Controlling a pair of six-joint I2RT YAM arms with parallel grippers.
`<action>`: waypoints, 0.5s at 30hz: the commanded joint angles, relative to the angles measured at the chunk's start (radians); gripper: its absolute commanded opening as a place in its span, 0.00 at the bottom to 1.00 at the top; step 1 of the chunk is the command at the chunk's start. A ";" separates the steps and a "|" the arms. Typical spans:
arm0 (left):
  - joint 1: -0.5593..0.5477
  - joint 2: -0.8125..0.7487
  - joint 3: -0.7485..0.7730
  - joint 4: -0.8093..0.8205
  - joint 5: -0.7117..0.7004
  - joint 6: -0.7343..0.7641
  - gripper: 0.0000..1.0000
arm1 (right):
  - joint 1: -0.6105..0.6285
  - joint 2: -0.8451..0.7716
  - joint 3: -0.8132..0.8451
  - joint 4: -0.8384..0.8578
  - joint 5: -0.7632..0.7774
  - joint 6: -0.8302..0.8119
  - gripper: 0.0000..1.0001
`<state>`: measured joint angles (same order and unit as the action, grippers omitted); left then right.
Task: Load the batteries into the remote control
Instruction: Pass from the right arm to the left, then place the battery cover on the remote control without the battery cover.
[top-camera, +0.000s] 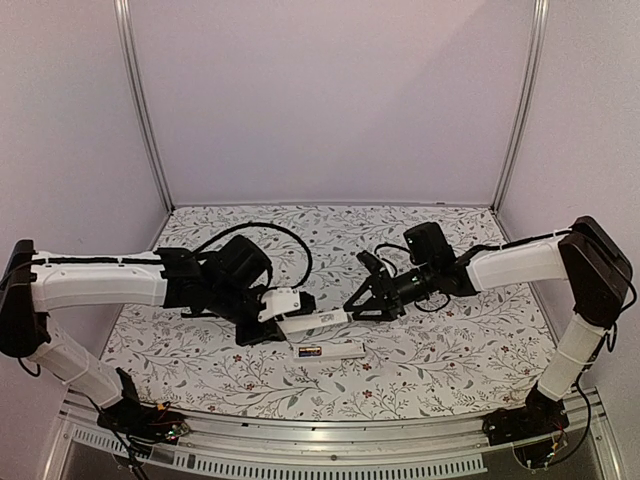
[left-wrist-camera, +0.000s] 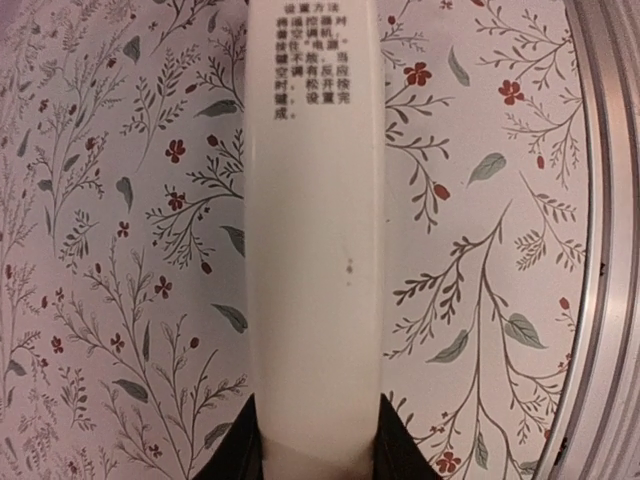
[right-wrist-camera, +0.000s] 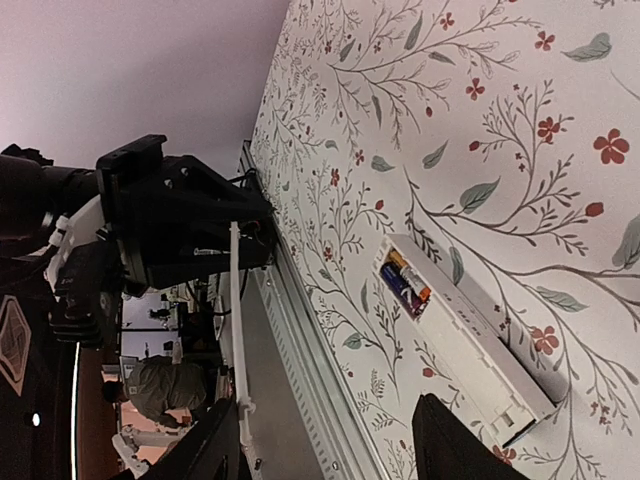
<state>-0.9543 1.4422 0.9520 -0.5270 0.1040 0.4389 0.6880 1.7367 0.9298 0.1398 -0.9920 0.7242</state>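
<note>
Two white boxy-shelled arms, left arm (top-camera: 100, 280) and right arm (top-camera: 520, 262), black joint housings, thin black cable (top-camera: 262, 226) looping above the left wrist, black-fingered right gripper (right-wrist-camera: 325, 405), black bases (top-camera: 140, 415)

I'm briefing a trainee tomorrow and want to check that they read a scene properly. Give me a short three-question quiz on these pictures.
1. True or false: the batteries already sit inside the remote, which lies on the table.
2. What does the left gripper hold? A) a battery B) the white cover C) nothing
3. Fill in: the right gripper has its jaws ___, with the end of the white cover still between them.

Key: 1 true; 2 B; 3 open.
</note>
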 joint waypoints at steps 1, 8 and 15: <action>-0.017 -0.034 -0.036 -0.036 0.057 0.010 0.11 | 0.005 -0.077 0.001 -0.298 0.261 -0.338 0.61; -0.017 -0.011 -0.059 -0.041 0.064 0.026 0.10 | 0.017 -0.242 -0.105 -0.293 0.513 -0.627 0.67; -0.007 -0.040 -0.063 -0.058 0.078 0.039 0.09 | 0.122 -0.229 -0.123 -0.300 0.628 -0.857 0.71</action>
<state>-0.9565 1.4261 0.9005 -0.5636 0.1574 0.4561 0.7490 1.4815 0.8169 -0.1287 -0.4801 0.0593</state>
